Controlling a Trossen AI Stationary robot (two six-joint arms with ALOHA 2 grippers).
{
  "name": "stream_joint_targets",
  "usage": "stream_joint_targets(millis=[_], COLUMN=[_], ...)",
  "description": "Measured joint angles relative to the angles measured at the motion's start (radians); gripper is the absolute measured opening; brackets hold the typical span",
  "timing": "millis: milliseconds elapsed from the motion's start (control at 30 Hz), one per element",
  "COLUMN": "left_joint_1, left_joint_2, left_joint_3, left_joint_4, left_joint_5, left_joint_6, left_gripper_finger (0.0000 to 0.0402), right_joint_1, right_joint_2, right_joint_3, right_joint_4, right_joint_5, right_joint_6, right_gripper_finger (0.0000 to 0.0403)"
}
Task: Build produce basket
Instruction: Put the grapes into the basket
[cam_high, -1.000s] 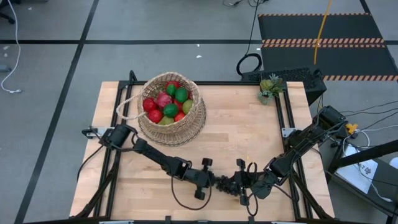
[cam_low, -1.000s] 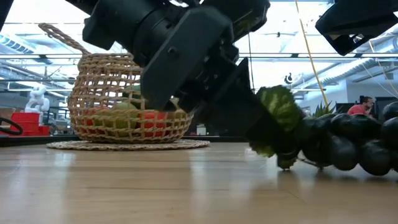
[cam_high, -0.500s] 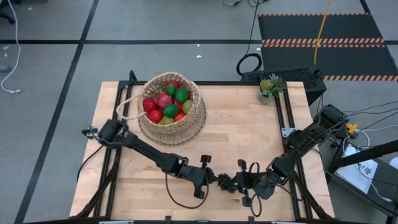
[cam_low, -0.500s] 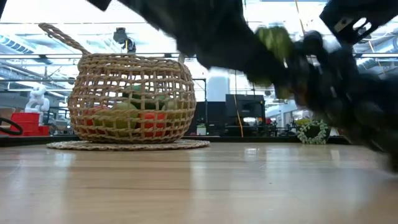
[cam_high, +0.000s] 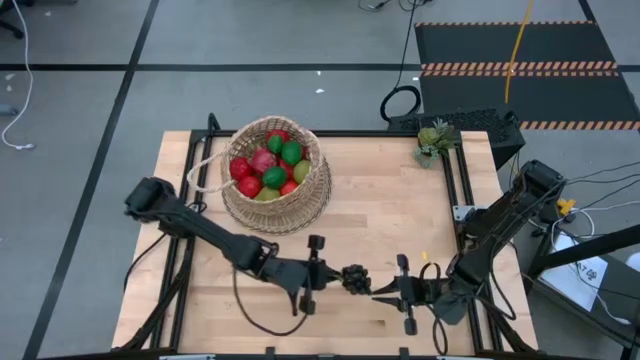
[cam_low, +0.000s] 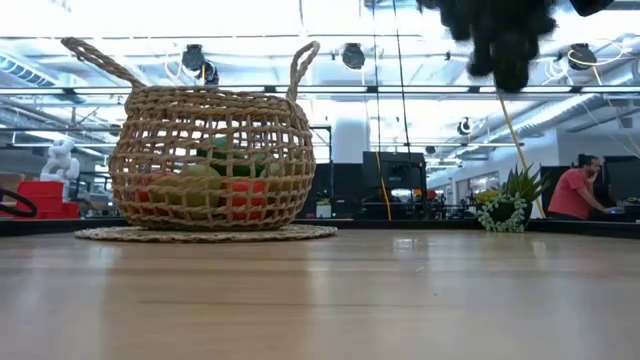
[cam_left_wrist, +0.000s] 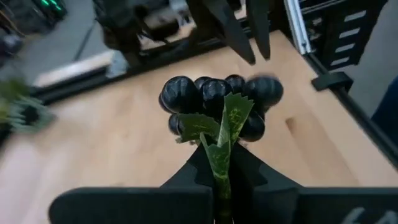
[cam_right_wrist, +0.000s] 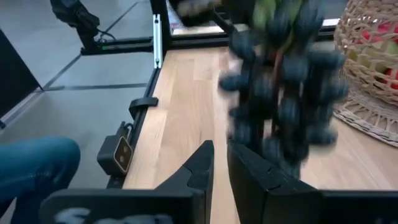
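Note:
The basket (cam_high: 275, 175) stands at the table's far left, filled with red, green and yellow produce (cam_high: 268, 165). A dark grape bunch (cam_high: 355, 278) with a green leaf hangs in the air near the table's front middle. My left gripper (cam_high: 338, 278) is shut on it. In the low view the grape bunch (cam_low: 500, 40) is high above the tabletop. My right gripper (cam_high: 378, 291) is just right of the bunch, shut, with nothing between its fingers (cam_right_wrist: 202, 163). My left gripper pinches the bunch's green leaf and stem end (cam_left_wrist: 219, 163) between its two fingers. The fingers come from the table's left, slanting a little downward. The grapes (cam_left_wrist: 214, 99) stick out beyond the fingertips, and the bunch is lifted clear of the table.
A small green potted plant (cam_high: 433, 140) stands at the table's far right corner. Bare wood lies between the basket and the grippers. A person (cam_low: 575, 190) sits in the room beyond the table.
My left gripper has risen with the grape bunch, which lay on the table and now hangs clear of it. My right gripper has drawn back a little from the bunch toward the table's right edge.

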Motion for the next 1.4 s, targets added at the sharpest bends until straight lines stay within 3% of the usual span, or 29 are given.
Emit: stream_joint_targets(millis=[267,567,733,967,1200,1400], left_joint_1=[-0.067,-0.184,-0.224,-0.237,-0.241,-0.255], left_joint_2=[-0.133,-0.170,-0.173,-0.173,-0.173,-0.222], left_joint_3=[0.000,-0.001,-0.001,-0.001,-0.001,-0.001], left_joint_4=[-0.128,-0.298,-0.317,-0.318,-0.328,-0.308], left_joint_5=[-0.101,-0.194,-0.216,-0.282,-0.397,-0.414], left_joint_6=[0.189,0.217,0.235,0.243,0.242,0.305], left_gripper_finger=[0.0012,0.0008,0.0020,0.0008,0.0021,0.0008], right_joint_1=[0.001,-0.009,-0.009,-0.009,-0.009,-0.008], right_joint_2=[0.001,0.001,0.001,0.001,0.001,0.001], right_joint_3=[0.000,0.000,0.000,0.000,0.000,0.000], right_joint_4=[-0.007,-0.011,-0.018,-0.018,-0.018,-0.018], right_joint_5=[-0.001,-0.001,-0.004,-0.005,-0.006,-0.006], right_joint_6=[0.002,-0.003,-0.004,-0.001,0.009,0.029], right_gripper_finger=[0.0040,0.0040,0.0040,0.0040,0.0040,0.0040])
